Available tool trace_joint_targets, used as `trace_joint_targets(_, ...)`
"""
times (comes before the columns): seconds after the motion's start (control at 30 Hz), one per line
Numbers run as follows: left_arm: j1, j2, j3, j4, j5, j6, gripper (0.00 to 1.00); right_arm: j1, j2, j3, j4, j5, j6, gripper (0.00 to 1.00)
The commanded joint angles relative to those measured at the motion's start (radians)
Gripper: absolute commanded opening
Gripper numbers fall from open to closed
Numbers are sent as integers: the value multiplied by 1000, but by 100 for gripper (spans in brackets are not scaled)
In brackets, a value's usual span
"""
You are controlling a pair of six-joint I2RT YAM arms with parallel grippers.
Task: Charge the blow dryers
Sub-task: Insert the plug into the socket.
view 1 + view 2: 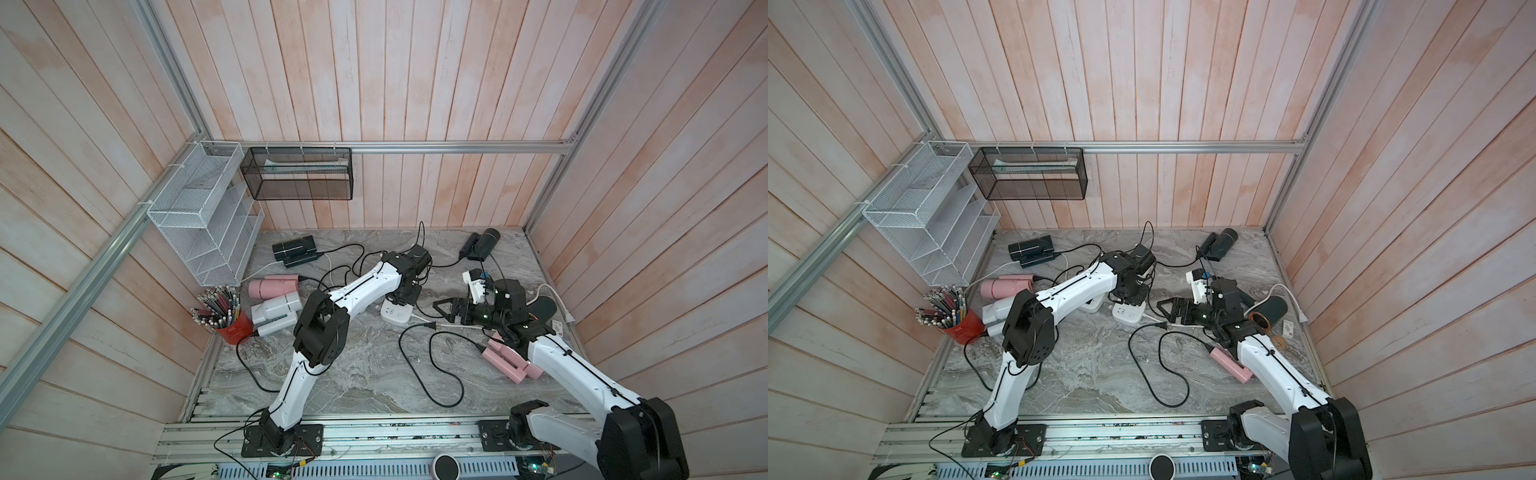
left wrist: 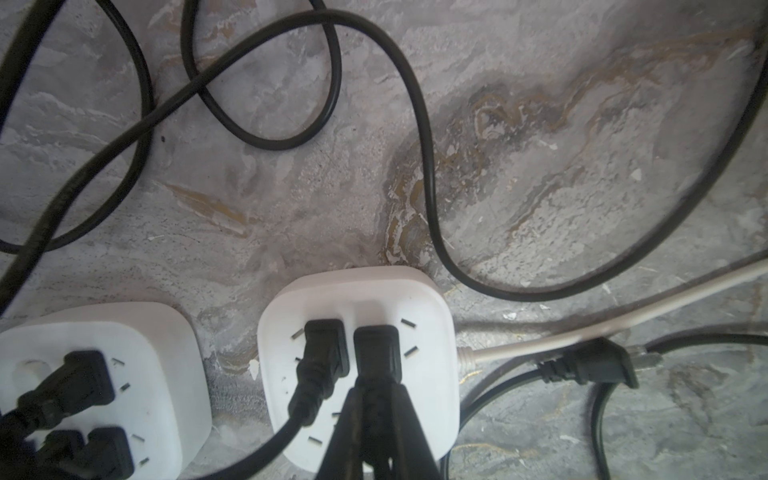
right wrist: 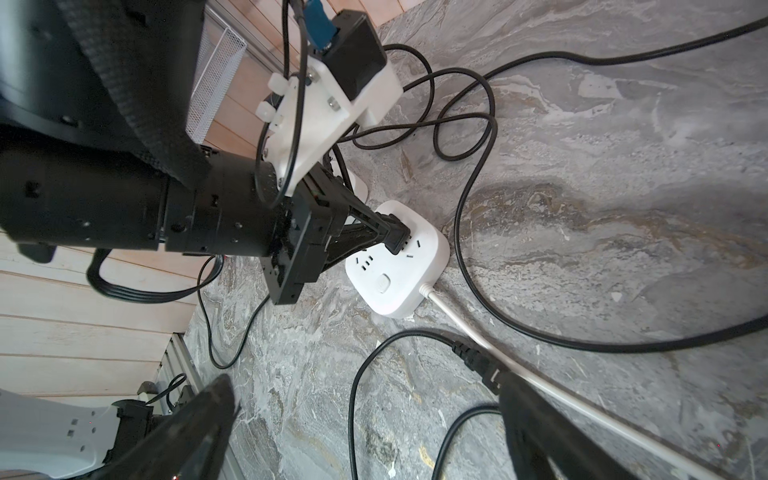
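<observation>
Both top views, red cup [image 1: 236, 333] holding pencils [image 1: 218, 305]

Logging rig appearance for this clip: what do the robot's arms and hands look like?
Left arm and right arm: white shells, black joints, thin black cables along them. Left hand and right hand: black, tapering fingers. White wrist camera brackets.

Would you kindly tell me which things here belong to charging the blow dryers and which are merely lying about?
Job: two pink blow dryers, grey blow dryer, three black blow dryers, power strips, loose plug, gripped plug.
Lying about: pencil cup, white wire rack, black mesh basket.
</observation>
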Motion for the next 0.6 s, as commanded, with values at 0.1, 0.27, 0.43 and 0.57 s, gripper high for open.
trace_joint_targets(0.1,20,83,-30,-29,-11,20,5,7,-13,-11,2,-13,-15,99)
trace_joint_targets(0.27,25,83,-45,-24,8,23,5,7,-10,-9,4,-12,-18,99)
trace_joint_targets(0.43,23,91,-53,-22,4,30,5,7,-6,-4,2,-9,-18,98)
trace_joint_targets(0.57,25,88,-75,-9,-4,27,5,7,-6,-4,1,-6,-18,99)
